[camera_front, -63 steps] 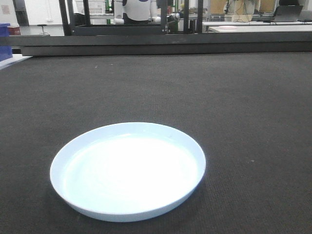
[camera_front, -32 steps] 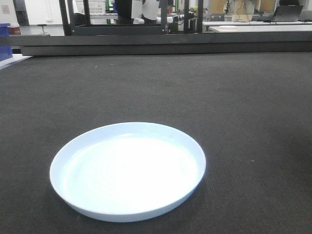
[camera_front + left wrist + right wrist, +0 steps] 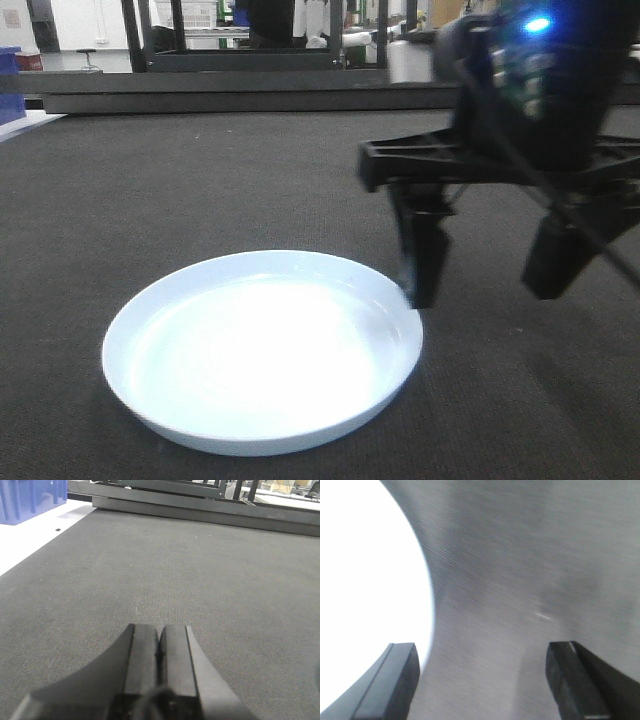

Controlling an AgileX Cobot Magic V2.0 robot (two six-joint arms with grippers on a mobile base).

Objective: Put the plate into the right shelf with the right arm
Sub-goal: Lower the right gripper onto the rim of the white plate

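The plate (image 3: 262,350), round, glossy and pale blue-white, lies flat on the dark mat near the front in the front view. My right gripper (image 3: 490,275) hangs open just right of it. Its left finger (image 3: 420,262) points down at the plate's right rim and its other finger (image 3: 558,260) is over bare mat. In the right wrist view the right gripper (image 3: 482,680) is wide open, with the plate (image 3: 370,570) a bright white arc at the left. My left gripper (image 3: 159,630) is shut with nothing in it, low over the mat. The right shelf is out of view.
A dark textured mat (image 3: 250,180) covers the table. A black rail (image 3: 200,95) runs along its far edge, with dark frames behind. A blue bin (image 3: 30,500) stands on a white surface (image 3: 30,540) at the far left.
My right arm has come into the front view from the right and now hangs open beside the plate's right rim. The plate has not moved.
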